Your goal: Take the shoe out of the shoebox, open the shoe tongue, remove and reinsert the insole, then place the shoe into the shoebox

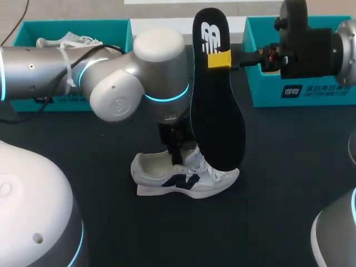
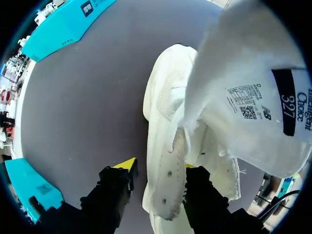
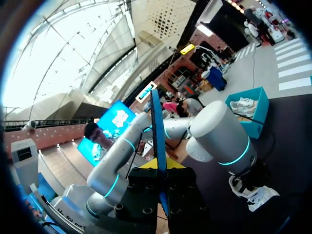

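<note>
Dark tabletop point(image 1: 289, 183) lies under both my arms, with one teal shoebox point(image 1: 33, 28) at 10 o'clock and a second shoebox point(image 1: 311, 94) at 2 o'clock. The white shoe point(image 1: 183, 178) stands on its sole near the centre, a little toward 6 o'clock, outside both boxes.

My right claw point(image 1: 218, 58) is clamped on the black insole point(image 1: 217, 117) near its heel end. The insole hangs almost upright, heel end at 12 o'clock, and its toe end is high above the table.

My left claw point(image 2: 158, 168) sits at the shoe's opening with the side wall in it. Whether it really grips, I cannot tell. The tongue point(image 2: 243, 87) is lifted away from the opening.

I judge that the insole is fully out, so putting it back is the step in hand. For this the toe end must go down into the opening and slide forward under the tongue, while the left arm holds the shoe steady.
</note>
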`<state>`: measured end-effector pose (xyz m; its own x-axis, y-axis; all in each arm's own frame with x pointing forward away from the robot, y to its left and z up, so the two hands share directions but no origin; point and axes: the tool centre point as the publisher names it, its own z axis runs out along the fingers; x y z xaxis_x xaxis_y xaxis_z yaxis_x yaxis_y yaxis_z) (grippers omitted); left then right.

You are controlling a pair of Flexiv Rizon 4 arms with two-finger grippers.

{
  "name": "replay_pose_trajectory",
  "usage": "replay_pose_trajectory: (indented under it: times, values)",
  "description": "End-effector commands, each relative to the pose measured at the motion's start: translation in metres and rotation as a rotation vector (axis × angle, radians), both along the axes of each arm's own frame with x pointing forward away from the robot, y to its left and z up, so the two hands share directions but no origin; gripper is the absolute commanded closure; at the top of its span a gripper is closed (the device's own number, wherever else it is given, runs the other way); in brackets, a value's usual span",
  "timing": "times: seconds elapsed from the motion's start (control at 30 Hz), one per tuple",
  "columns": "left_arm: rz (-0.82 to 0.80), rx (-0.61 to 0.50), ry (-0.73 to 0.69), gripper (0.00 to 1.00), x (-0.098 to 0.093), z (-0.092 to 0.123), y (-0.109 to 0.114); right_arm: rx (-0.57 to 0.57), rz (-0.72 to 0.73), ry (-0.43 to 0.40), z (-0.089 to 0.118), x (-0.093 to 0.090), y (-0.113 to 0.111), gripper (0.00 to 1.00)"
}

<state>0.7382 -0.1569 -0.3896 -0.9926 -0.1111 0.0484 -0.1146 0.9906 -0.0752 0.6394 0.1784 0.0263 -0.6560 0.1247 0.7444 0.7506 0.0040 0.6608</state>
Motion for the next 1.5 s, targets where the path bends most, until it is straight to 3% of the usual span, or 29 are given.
replay_pose_trajectory:
  times: [0.03, 0.3, 0.47, 0.6, 0.8, 1.0, 1.07, 1.5]
  values:
    - [0.007, 0.006, 0.0, 1.0, 0.002, -0.002, 0.001, -0.003, 0.001, 0.001, 0.0, 0.002, 0.004, 1.0]
    - [-0.065, -0.006, 0.021, 1.0, 0.007, 0.006, -0.002, -0.003, 0.001, 0.001, 0.0, 0.002, 0.004, 1.0]
    - [-0.192, -0.001, 0.195, 1.0, 0.026, 0.015, -0.006, -0.003, 0.001, 0.001, 0.0, 0.002, 0.004, 1.0]
    - [-0.45, 0.0, 0.368, 1.0, 0.03, 0.028, -0.008, -0.003, 0.001, 0.001, 0.0, 0.002, 0.004, 1.0]
    - [-0.699, 0.038, 0.323, 1.0, 0.025, 0.04, -0.013, -0.003, 0.001, 0.001, 0.0, 0.002, 0.004, 1.0]
    - [-1.03, -0.014, 0.17, 1.0, 0.005, 0.054, 0.001, -0.003, 0.001, 0.001, 0.0, 0.002, 0.004, 1.0]
    - [-1.052, -0.011, 0.109, 1.0, 0.004, 0.056, 0.001, -0.003, 0.001, 0.001, 0.0, 0.002, 0.004, 1.0]
    - [-1.052, -0.011, 0.109, 1.0, 0.004, 0.056, 0.001, -0.003, 0.001, 0.001, 0.0, 0.002, 0.004, 1.0]
